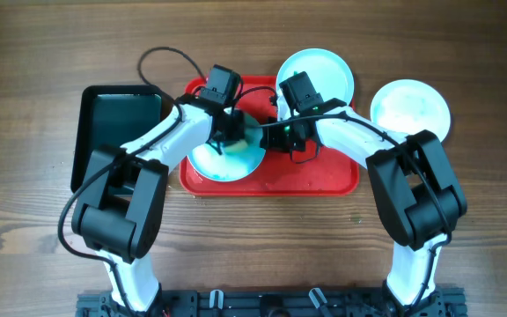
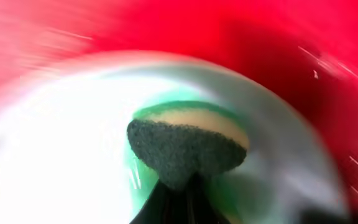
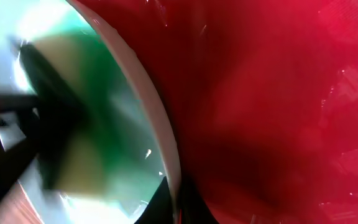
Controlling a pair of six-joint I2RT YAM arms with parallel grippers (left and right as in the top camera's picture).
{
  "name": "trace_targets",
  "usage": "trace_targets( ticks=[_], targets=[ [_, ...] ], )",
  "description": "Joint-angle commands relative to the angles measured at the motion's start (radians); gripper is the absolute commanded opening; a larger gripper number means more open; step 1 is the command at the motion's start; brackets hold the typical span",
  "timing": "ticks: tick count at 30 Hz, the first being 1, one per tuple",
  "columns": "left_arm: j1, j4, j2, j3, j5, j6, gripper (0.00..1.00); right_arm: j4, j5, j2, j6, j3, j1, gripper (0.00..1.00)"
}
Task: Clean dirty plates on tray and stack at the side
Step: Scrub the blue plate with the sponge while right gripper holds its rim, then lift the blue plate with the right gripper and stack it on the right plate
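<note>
Nearest the robot's base, the near strip of the red tray point(image 1: 315, 176) lies bare on the wooden table point(image 1: 25, 202). Just beyond that strip, in the tray's left half, sits the smeared plate point(image 1: 227, 163). It is pale turquoise with a teal-green smear point(image 3: 98, 81) across its face. Its near rim reaches almost to the tray's near edge.

The left gripper point(image 1: 229, 141) comes down over the far part of this plate. Its jaws are pinched together on a sponge point(image 2: 185, 149), whose dark scouring face is towards the wrist camera, with a tan layer and a green layer behind it. The sponge is pressed against the plate's surface, amid the green smear.

Towards the tray's middle, the right gripper point(image 1: 271, 134) meets the same plate at its right rim. In the right wrist view its jaws are clamped on that rim point(image 3: 166, 155), with red tray floor on the other side. That view is blurred, so how far the plate is tilted cannot be told.

To the left of the tray lies a black tray point(image 1: 117, 132), just beside it. To the right of the tray, apart from it, rests the white plate point(image 1: 410, 110). Farthest off, the turquoise plate point(image 1: 324, 70) lies at the tray's far edge, right of centre, overlapping the rim.
</note>
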Motion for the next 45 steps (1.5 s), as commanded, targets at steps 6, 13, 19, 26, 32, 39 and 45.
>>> trace_targets(
  ticks=[6, 13, 19, 26, 32, 39, 45],
  targets=[
    [0.018, -0.248, 0.033, -0.022, -0.422, -0.333, 0.04, -0.016, 0.01, 0.026, 0.015, -0.007, 0.008, 0.04],
    [0.014, -0.396, 0.033, -0.022, 0.047, 0.093, 0.04, -0.014, 0.01, 0.026, 0.015, -0.007, 0.008, 0.04],
    [0.014, -0.374, 0.033, -0.022, 0.517, 0.497, 0.04, -0.016, 0.01, 0.026, 0.015, -0.007, 0.008, 0.04],
    [0.019, -0.151, 0.033, -0.022, 0.504, 0.408, 0.04, -0.015, 0.01, 0.026, 0.015, -0.007, 0.008, 0.04],
    [0.044, 0.053, 0.031, -0.012, 0.098, 0.137, 0.04, -0.016, 0.014, 0.026, 0.016, -0.007, 0.008, 0.04],
    [0.129, -0.025, 0.031, 0.121, 0.034, -0.072, 0.04, -0.026, 0.021, 0.023, 0.016, -0.006, 0.008, 0.04],
    [0.203, -0.284, 0.02, 0.216, 0.059, -0.071, 0.04, -0.13, 0.146, -0.1, -0.013, -0.006, 0.008, 0.04]
  ],
)
